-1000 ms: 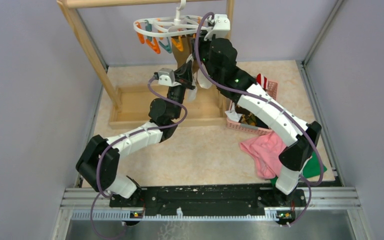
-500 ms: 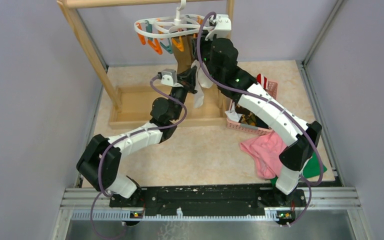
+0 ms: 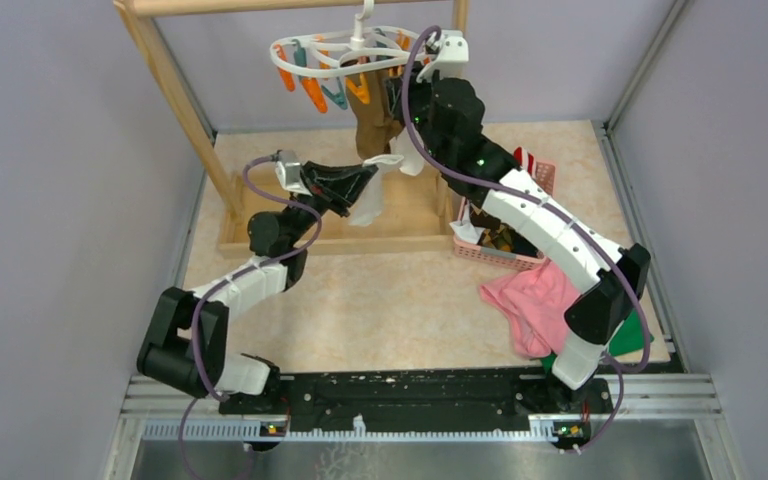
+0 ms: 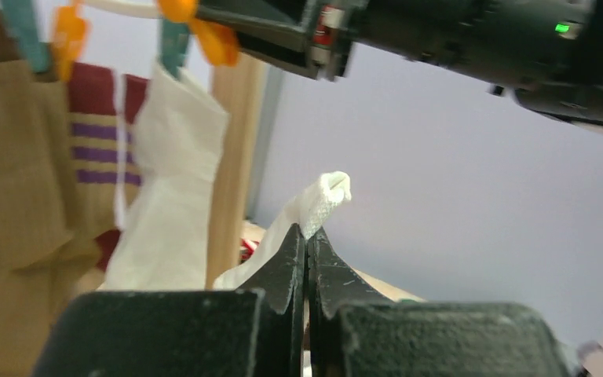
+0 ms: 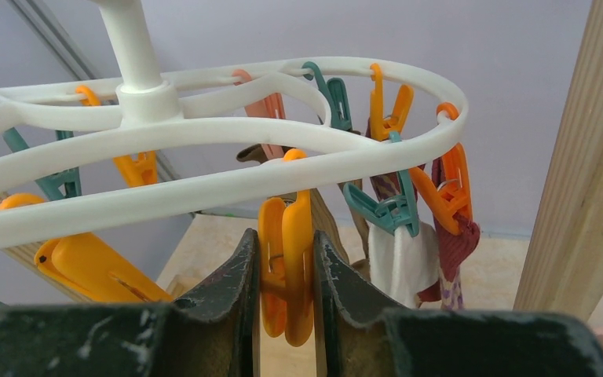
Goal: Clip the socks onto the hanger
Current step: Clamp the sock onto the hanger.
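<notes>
- Two arms share one step: bringing a white fabric sock (image 4: 326, 195) up to an orange plastic clothespin clip (image 5: 286, 188) on the white plastic oval ring hanger (image 3: 332, 62).
- Left gripper (image 4: 308, 239): jaws pressed together on a fold of the white fabric sock. A short end pokes out past the tips and the rest trails down.
- Right gripper (image 5: 285, 236): fingers narrow, clamped on either side of the orange clip, which hangs from the ring's near rail. Cannot tell whether the clip's mouth is spread.
- Top view: the hanger sits at 12 o'clock of the table, hooked on the wooden rack frame (image 3: 175, 90). The held sock is at about 6 o'clock from the ring, below it and apart from the pinched clip.
- Judgement: the next move calls for lifting the sock's free end toward 12 o'clock into the clip's mouth, then easing the right fingers off so it bites.
- Already hung: olive-brown sock (image 3: 368, 125), maroon striped cuff (image 4: 94, 118), second white sock (image 4: 174, 157) on a teal clip (image 4: 174, 39).
- Fabric looks limp. The pinched end is thin and may slip.
</notes>
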